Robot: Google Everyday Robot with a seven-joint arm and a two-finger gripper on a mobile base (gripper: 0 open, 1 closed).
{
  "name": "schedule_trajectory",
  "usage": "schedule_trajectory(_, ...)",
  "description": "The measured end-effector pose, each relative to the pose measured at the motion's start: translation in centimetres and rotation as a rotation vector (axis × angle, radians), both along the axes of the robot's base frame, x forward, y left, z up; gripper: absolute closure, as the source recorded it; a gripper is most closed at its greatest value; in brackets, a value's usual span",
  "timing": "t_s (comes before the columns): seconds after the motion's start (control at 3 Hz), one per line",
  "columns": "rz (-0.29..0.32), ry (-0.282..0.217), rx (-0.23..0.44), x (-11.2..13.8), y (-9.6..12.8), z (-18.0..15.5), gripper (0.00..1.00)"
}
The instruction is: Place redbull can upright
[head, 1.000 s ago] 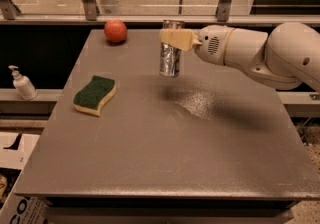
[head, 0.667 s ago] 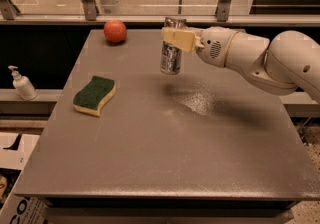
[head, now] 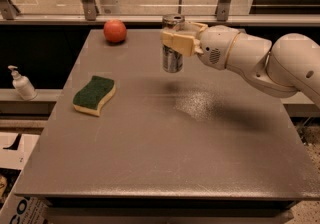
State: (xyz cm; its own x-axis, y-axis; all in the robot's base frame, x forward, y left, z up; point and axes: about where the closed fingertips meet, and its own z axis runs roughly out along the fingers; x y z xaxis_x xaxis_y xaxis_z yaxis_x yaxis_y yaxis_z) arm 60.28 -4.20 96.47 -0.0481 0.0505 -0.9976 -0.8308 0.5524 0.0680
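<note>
Silver redbull can (head: pixel 172 60) upright, clamped in jaws, over far part of grey table (head: pixel 150 158)

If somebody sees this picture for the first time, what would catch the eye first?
First the white arm from the right, whose gripper clasps the redbull can upright over the far part of the grey table. Then the red apple at the far edge and the green sponge on the left side.

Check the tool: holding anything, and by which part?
Yes. The tool, over the far middle of the table, is shut on the redbull can, gripping its upper half just below the top rim.
</note>
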Motion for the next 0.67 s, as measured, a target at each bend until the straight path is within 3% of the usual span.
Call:
schedule_trajectory(0.33, -0.001, -0.061, -0.100, -0.85, 0.12, -0.15, 1.00)
schedule_trajectory(0.67, -0.001, -0.061, -0.100, -0.85, 0.13, -0.15, 1.00)
